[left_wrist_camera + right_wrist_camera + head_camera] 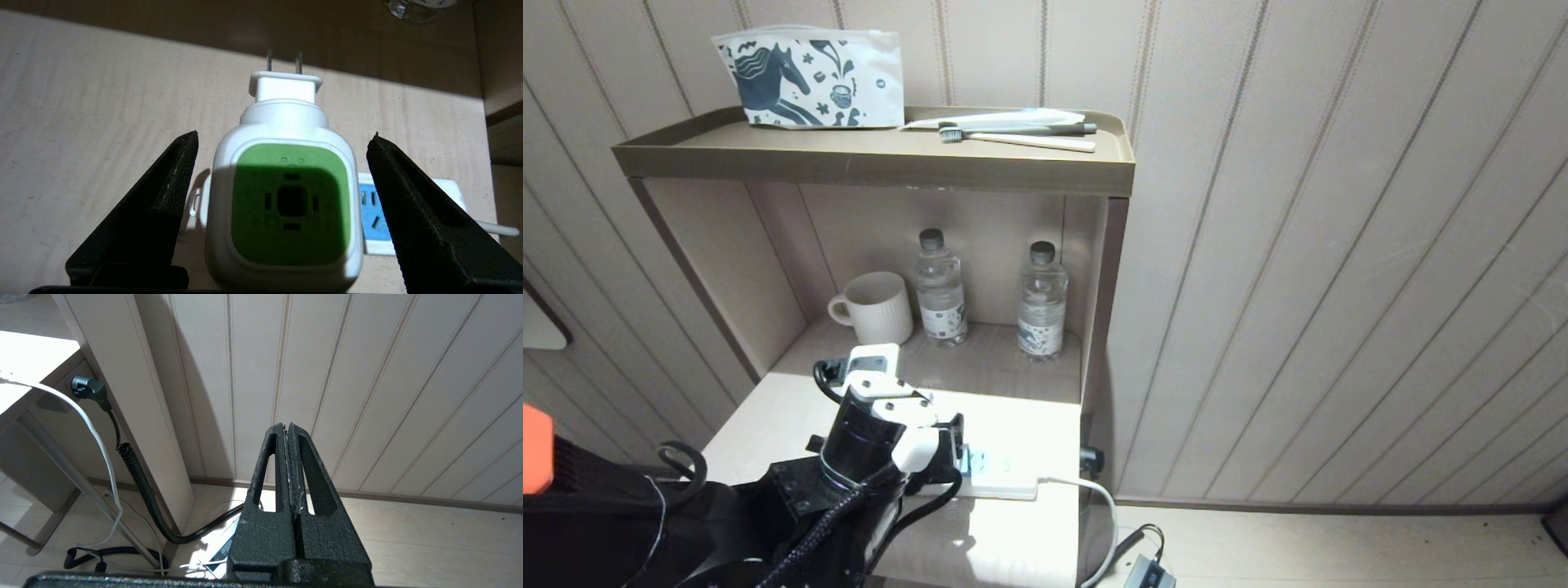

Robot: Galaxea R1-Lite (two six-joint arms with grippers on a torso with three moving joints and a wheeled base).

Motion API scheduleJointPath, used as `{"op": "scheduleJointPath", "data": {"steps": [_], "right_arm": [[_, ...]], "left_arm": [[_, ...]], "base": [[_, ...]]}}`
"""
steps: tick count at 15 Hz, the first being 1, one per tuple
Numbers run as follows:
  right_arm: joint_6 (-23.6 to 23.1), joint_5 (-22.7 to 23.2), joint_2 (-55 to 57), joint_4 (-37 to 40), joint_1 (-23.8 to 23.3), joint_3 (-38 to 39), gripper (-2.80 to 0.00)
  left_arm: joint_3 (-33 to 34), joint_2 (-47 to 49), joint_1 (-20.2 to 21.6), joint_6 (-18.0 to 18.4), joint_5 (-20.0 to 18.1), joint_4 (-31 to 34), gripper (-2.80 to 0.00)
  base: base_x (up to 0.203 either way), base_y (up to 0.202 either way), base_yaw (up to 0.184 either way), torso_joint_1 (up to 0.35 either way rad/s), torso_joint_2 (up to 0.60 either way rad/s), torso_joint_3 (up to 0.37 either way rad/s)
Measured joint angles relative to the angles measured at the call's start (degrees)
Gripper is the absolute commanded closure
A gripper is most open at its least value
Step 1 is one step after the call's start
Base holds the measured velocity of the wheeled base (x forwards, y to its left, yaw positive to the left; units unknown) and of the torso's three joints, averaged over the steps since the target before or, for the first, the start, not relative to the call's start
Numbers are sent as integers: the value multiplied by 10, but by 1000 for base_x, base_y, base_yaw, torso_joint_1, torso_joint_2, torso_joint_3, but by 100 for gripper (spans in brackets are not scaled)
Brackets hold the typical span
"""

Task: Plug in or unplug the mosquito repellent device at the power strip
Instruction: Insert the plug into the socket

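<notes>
The mosquito repellent device (286, 204) shows its white head with the green squarish face toward the left wrist camera. Its two metal prongs (284, 61) stick out bare, in no socket. Its bottle is hidden under the head. My left gripper (284, 134) is open, with one black finger (163, 196) on each side of the head and a gap on both sides. The power strip (449, 188) lies flat right behind the device, one blue socket face (374, 212) showing. In the head view the left gripper (952, 453) hangs over the power strip (1009, 486) on the light table. The right gripper (287, 426) is shut, parked near the wall.
A cream mug (876, 309) and two clear water bottles (941, 287) (1042, 302) stand in the niche behind the table. A printed pouch (813, 77) and toothbrush (1013, 139) lie on the top shelf. The strip's white cable (1098, 502) drops off the table's right edge.
</notes>
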Motion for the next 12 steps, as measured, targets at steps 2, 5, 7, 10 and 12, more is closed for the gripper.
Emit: {"op": "scheduleJointPath", "data": {"steps": [2,5,7,10,12], "right_arm": [[0,0,0,0,0,0,0],[0,0,0,0,0,0,0],[0,0,0,0,0,0,0],[0,0,0,0,0,0,0],[0,0,0,0,0,0,0]], "left_arm": [[12,-14,-15,2,3,-13,-280],[61,-47,-38,39,3,-88,-280],[106,-58,-42,83,3,-163,-280],[165,-59,-44,152,3,-289,-280],[184,-41,-40,172,6,-363,-280]], "base": [[0,0,0,0,0,0],[0,0,0,0,0,0],[0,0,0,0,0,0],[0,0,0,0,0,0],[0,0,0,0,0,0]]}}
